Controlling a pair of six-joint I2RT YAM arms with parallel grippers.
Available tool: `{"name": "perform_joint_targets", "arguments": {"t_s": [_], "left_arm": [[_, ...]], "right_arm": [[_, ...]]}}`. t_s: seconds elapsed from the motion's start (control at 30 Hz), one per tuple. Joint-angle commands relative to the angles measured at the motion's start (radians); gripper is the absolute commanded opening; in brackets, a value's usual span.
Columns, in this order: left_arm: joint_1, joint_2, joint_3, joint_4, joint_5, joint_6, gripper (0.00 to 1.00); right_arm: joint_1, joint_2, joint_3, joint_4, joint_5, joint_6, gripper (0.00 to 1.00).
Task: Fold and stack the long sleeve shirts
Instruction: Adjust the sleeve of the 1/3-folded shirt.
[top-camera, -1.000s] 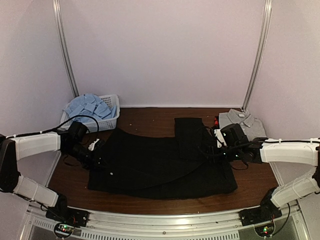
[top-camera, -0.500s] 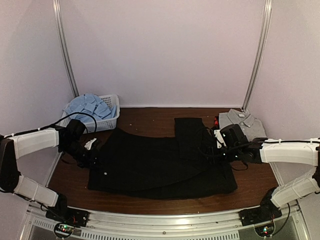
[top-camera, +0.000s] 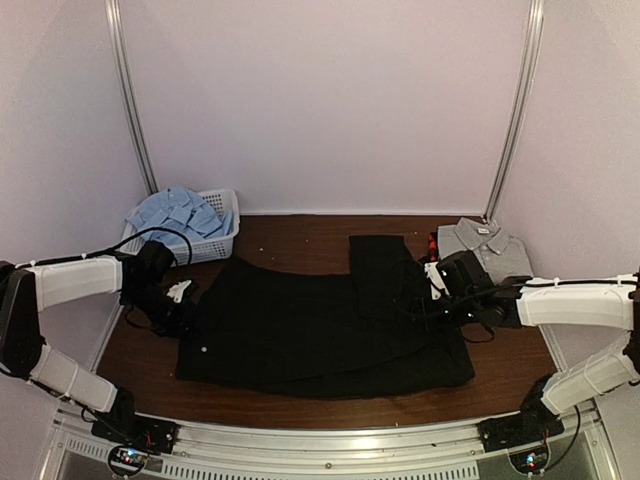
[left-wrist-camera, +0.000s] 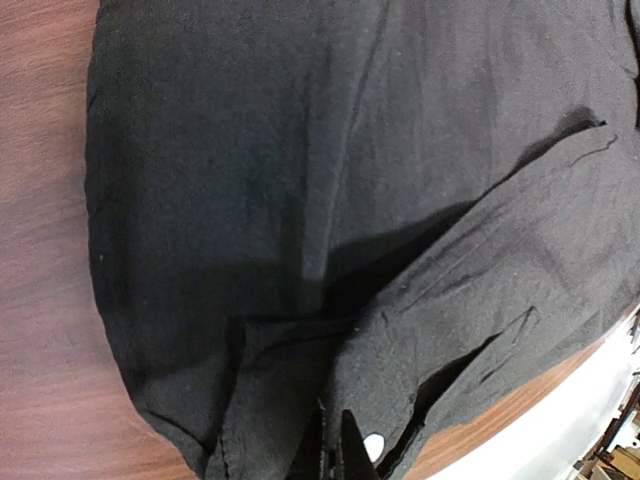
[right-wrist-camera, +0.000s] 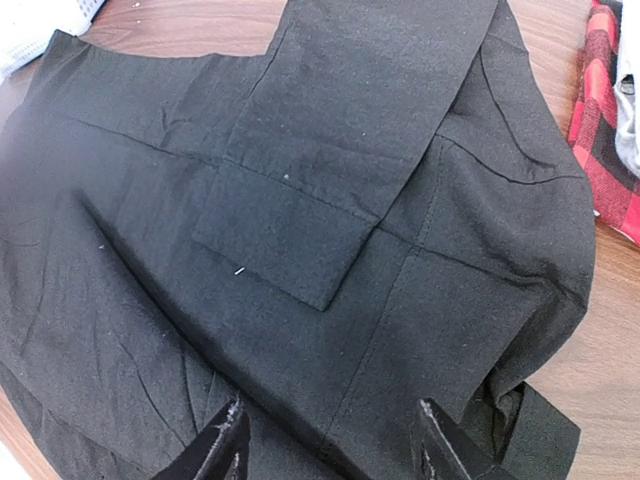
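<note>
Sprawling on brown wooden table (top-camera: 300, 232), pale walls (top-camera: 320, 100), black shirt (top-camera: 320, 335), left gripper (left-wrist-camera: 335, 452) pinching its edge, right gripper (right-wrist-camera: 330, 425) parted

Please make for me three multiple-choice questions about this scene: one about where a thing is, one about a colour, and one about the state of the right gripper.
1. Where is the light blue shirt?
A) in the white mesh basket
B) on the floor
C) hanging on the back wall

2. What colour is the shirt beneath the grey shirt?
A) plain white
B) red-and-black plaid
C) green

3. How is the right gripper?
A) shut on the basket
B) shut on nothing
C) open over the black shirt

Answers:
1 A, it is heaped in the basket at the far left.
2 B, the red-and-black plaid shirt shows at the grey one's edge.
3 C, its fingers stand apart above the cloth.
</note>
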Motion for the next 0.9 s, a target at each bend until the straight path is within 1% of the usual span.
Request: {"name": "perform_joint_targets", "arguments": {"t_s": [0.0,0.1,0.13,0.17,0.23,0.27,0.33,0.4,0.5,0.57,0.7,0.8,0.87], "left_arm": [[0.009,0.032,-0.001,0.051,-0.04,0.004,0.03],[0.009,0.039,0.012,0.046,-0.054,0.004,0.15],[0.009,0.032,0.018,0.047,-0.064,-0.005,0.21],[0.009,0.023,0.023,0.049,-0.077,-0.014,0.3],[0.009,0.0,0.039,0.053,-0.108,-0.033,0.52],[0.009,-0.011,0.047,0.058,-0.126,-0.044,0.59],[0.009,-0.034,0.059,0.082,-0.151,-0.065,0.63],[0.004,-0.063,0.061,0.124,-0.151,-0.081,0.65],[-0.033,-0.107,0.021,0.242,-0.057,-0.11,0.65],[-0.084,-0.123,-0.003,0.315,-0.017,-0.14,0.65],[-0.215,-0.11,-0.042,0.452,-0.017,-0.189,0.66],[-0.298,-0.072,-0.095,0.56,-0.014,-0.228,0.66],[-0.347,-0.033,-0.116,0.599,-0.035,-0.239,0.66]], "right_arm": [[0.016,0.003,0.03,-0.004,0.02,-0.007,0.56],[0.029,0.004,0.031,-0.009,0.02,-0.012,0.56],[0.034,0.004,0.032,-0.01,0.02,-0.015,0.56],[0.047,0.005,0.032,-0.012,0.02,-0.016,0.56],[0.071,0.008,0.032,-0.016,0.044,-0.018,0.56],[0.084,0.01,0.031,-0.018,0.05,-0.018,0.56],[0.109,0.016,0.03,-0.019,0.053,-0.016,0.56],[0.136,0.023,0.025,-0.016,0.045,-0.012,0.56],[0.167,0.04,0.015,-0.011,0.006,0.002,0.56],[0.177,0.057,0.01,-0.02,-0.013,0.021,0.56],[0.185,0.072,-0.007,-0.053,-0.013,0.059,0.56],[0.186,0.072,-0.027,-0.084,-0.008,0.09,0.55],[0.187,0.081,-0.033,-0.11,0.005,0.12,0.55]]}}
